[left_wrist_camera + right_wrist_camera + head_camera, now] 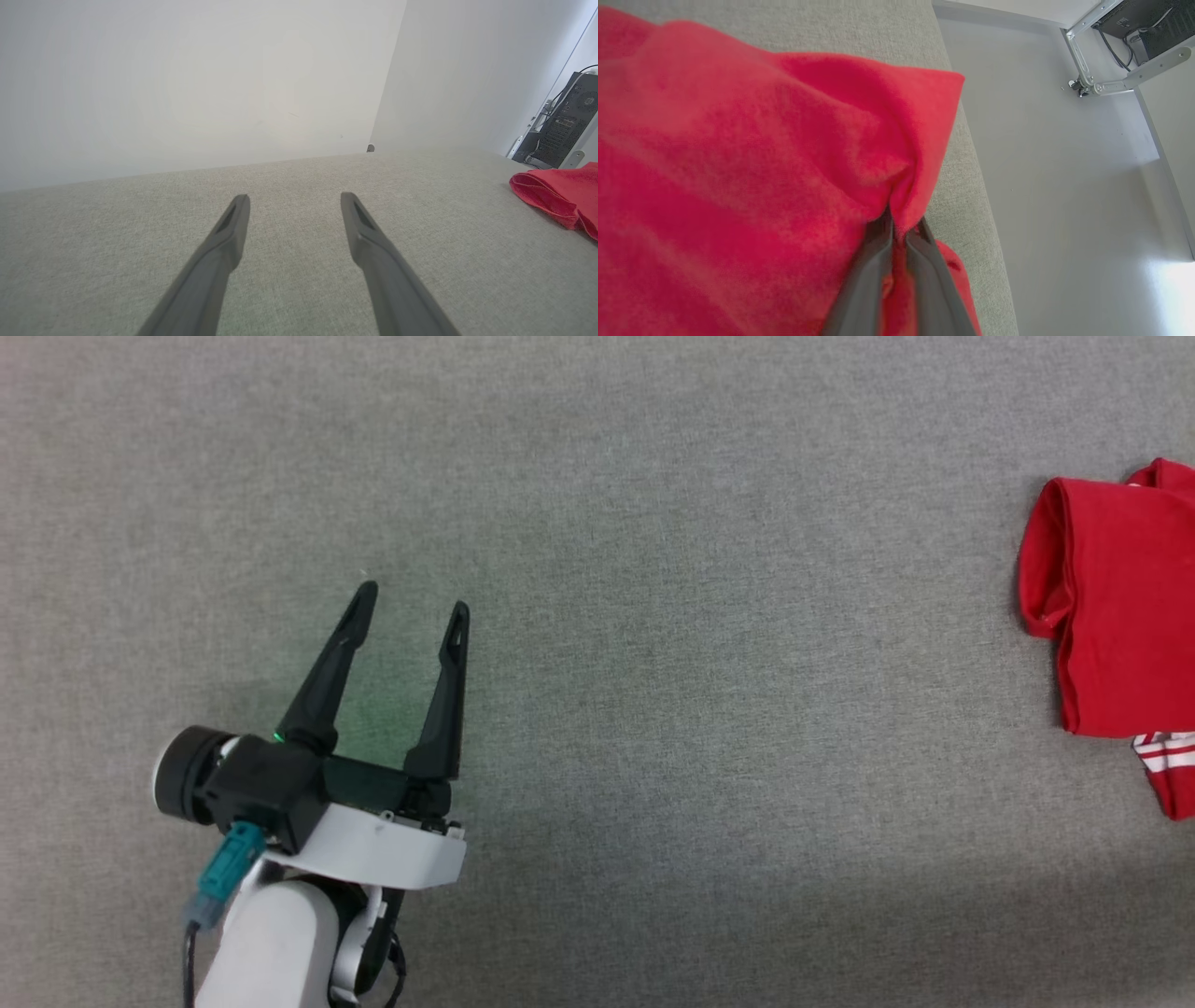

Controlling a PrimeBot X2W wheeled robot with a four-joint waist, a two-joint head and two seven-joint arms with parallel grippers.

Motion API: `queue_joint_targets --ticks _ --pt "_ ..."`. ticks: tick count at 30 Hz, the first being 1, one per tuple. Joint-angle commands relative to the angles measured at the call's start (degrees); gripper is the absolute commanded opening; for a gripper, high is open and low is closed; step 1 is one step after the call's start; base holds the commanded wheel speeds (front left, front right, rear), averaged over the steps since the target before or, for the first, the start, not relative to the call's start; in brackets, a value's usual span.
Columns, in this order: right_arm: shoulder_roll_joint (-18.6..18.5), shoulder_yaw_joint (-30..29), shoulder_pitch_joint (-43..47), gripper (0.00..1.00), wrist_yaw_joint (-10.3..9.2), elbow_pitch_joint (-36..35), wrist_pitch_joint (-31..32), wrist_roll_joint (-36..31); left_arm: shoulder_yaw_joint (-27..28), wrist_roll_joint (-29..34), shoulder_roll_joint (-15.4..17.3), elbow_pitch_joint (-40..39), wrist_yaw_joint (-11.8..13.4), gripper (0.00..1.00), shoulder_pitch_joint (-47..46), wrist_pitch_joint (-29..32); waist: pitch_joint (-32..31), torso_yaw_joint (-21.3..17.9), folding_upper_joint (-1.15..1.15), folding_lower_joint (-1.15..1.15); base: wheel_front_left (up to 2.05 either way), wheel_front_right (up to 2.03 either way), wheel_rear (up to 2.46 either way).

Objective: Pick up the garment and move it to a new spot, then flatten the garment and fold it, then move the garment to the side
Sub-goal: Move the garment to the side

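Garment [1111, 607] aside, lower left comes first: the left hand [413, 598] hangs spread and empty over the grey surface [653, 709], well apart from the cloth. The garment lies folded, plain red up, at the far right edge of the head view, cut off there. The right hand [902, 223] pinches a red fold close to the surface's edge; a hard pull, I'd judge, could spill the folds or drag cloth off. Lettering is hidden; the near cloth blurs.

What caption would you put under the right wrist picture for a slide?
Right pincer clamped shut on a fold of the red garment, near the edge of the grey surface.
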Motion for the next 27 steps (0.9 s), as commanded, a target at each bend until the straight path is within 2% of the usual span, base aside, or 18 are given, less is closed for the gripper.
queue_joint_targets --ticks 1,6,13,21,27 --pt "0.24 0.34 -0.8 1.0 -0.07 0.2 -0.74 0.63 -0.05 -0.29 0.0 0.02 0.34 1.0 0.1 -0.14 -0.59 0.1 0.0 0.0 0.0 0.0 0.0" --pt "-0.66 1.67 -0.38 1.0 -0.07 -0.01 -2.43 1.57 -0.29 -1.08 -0.71 1.69 0.77 1.0 1.28 -0.28 -3.47 0.61 0.0 0.0 0.0 0.0 0.0" --pt "-1.84 4.33 2.96 1.0 -0.07 -4.29 -2.77 4.45 0.06 -2.82 -1.83 5.11 1.19 1.0 3.68 -1.47 -9.72 2.23 0.0 0.0 0.0 0.0 0.0" --pt "1.68 9.11 9.45 1.0 -0.07 -13.6 -2.21 8.22 0.97 -4.43 -1.91 8.79 1.17 1.0 7.39 -2.55 -16.62 4.28 0.0 0.0 0.0 0.0 0.0" --pt "6.02 10.22 14.8 1.0 -0.07 -19.43 -5.73 9.16 1.93 -5.03 -1.42 11.09 1.45 1.0 10.15 -2.82 -21.16 5.52 0.0 0.0 0.0 0.0 0.0"
